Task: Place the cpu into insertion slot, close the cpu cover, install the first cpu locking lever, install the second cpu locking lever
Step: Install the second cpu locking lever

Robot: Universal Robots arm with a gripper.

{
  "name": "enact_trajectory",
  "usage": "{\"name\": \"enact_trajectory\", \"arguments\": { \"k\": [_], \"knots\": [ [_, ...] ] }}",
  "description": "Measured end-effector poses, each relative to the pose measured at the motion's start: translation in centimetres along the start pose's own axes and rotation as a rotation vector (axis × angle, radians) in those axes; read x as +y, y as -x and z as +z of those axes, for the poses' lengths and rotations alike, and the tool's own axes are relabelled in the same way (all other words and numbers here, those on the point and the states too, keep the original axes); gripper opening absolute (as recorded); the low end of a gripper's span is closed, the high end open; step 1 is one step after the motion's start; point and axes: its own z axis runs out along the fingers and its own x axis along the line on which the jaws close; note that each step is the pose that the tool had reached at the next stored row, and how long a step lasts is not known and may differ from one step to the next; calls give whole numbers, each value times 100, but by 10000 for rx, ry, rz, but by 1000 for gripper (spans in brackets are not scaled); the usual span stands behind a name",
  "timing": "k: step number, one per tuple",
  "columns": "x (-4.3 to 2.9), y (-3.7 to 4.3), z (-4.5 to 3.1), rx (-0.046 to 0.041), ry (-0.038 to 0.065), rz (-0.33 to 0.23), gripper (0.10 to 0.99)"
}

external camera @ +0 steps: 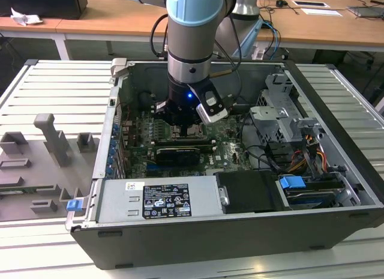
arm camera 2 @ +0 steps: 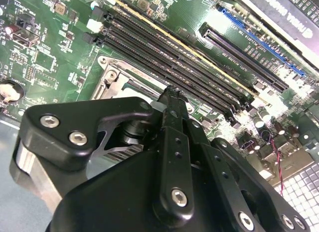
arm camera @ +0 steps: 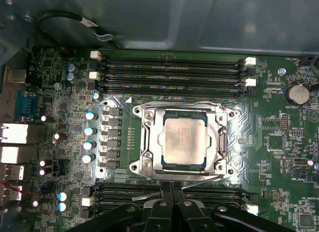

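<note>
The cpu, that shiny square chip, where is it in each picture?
Exterior view: the arm and gripper stand over the spot, so the chip is hidden.
First wrist view: the cpu lies in the insertion slot, framed by the cpu cover.
Second wrist view: the gripper blocks it; a corner of the socket peeks out.
Shared landmark: the long black memory slots beside the socket.
</note>
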Motion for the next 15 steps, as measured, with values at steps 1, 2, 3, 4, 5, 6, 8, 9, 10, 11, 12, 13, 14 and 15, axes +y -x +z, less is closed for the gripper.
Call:
{"name": "enact_trajectory", "arguments": {
  "k": [1, 2, 3, 4, 5, 6, 8, 9, 10, 11, 12, 13, 14, 15],
  "knots": [
    [0, 0, 1, 1, -1, 0, 106],
    [0, 0, 1, 0, 0, 0, 106],
    [0, 0, 1, 0, 0, 0, 106],
    [0, 0, 2, 0, 0, 0, 106],
    [0, 0, 2, 0, 0, 0, 106],
    [0, 0, 2, 0, 0, 0, 106],
    [0, 0, 3, 0, 0, 0, 106],
    [0, 0, 3, 1, 0, 1, 106],
    [0, 0, 4, 0, 0, 0, 106],
    [0, 0, 4, 0, 0, 0, 106],
    [0, 0, 4, 1, 0, 0, 106],
    [0, 0, 5, 0, 0, 0, 106],
    [0, 0, 5, 1, 0, 0, 106],
    [-1, 0, 5, 0, 0, 0, 106]
  ]
}}
